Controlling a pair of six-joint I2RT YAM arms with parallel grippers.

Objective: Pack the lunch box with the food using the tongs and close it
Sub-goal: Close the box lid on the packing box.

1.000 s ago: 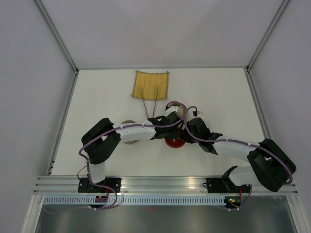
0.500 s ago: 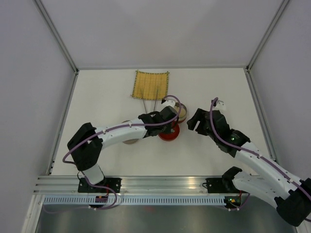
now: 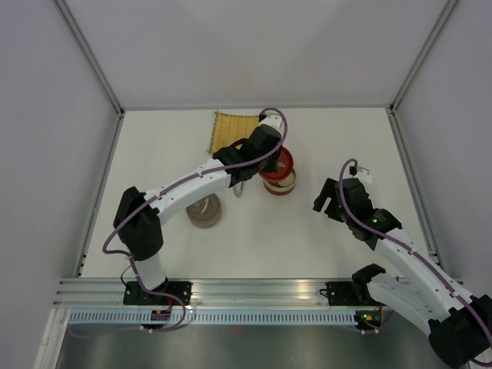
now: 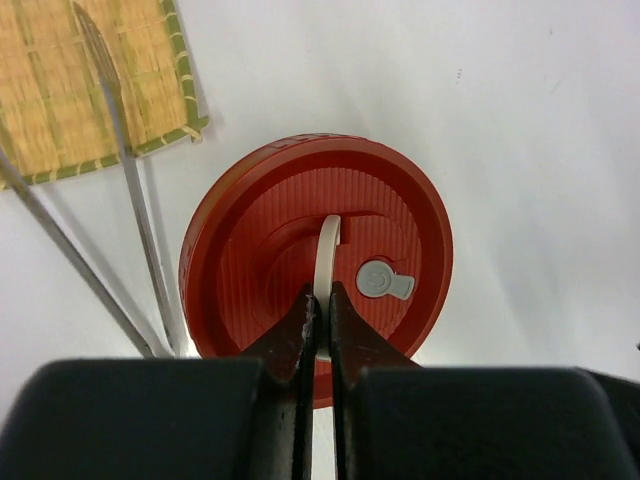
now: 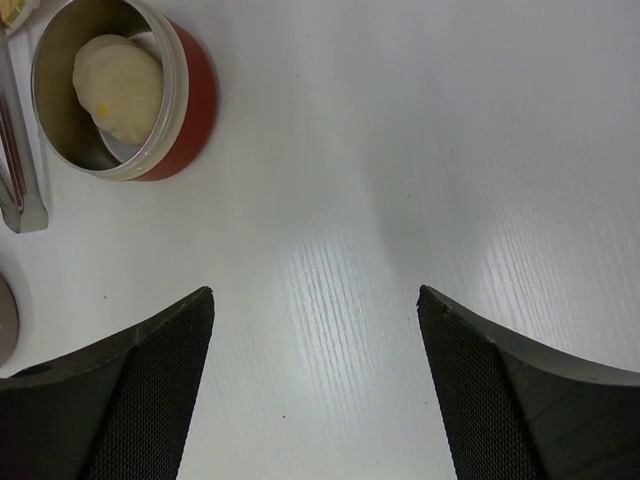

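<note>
Above the far middle of the tabletop (image 3: 346, 146), the red lid (image 4: 260, 230) is pinched by its thin white handle (image 4: 327, 245) between the pressed-together fingers of the left end effector (image 4: 320, 300). The open red tin (image 5: 195, 90), with one white bun (image 5: 118, 85) inside, is seen from the right wrist. From above it appears to sit just under the lid, slightly offset.

Because the lid is held only by that narrow handle, it could swing or tilt. It could then be set down skewed, caught on the rim, or left unseated. The tongs (image 4: 125, 170) lie just beside the tin, partly on the bamboo mat (image 4: 60, 90), and could be trapped or knocked if the lid is lowered off-centre. A push on the rim could also slide the tin.

The right end effector (image 5: 315, 295) is spread wide over bare tabletop, holding nothing, so the tin is not steadied.
</note>
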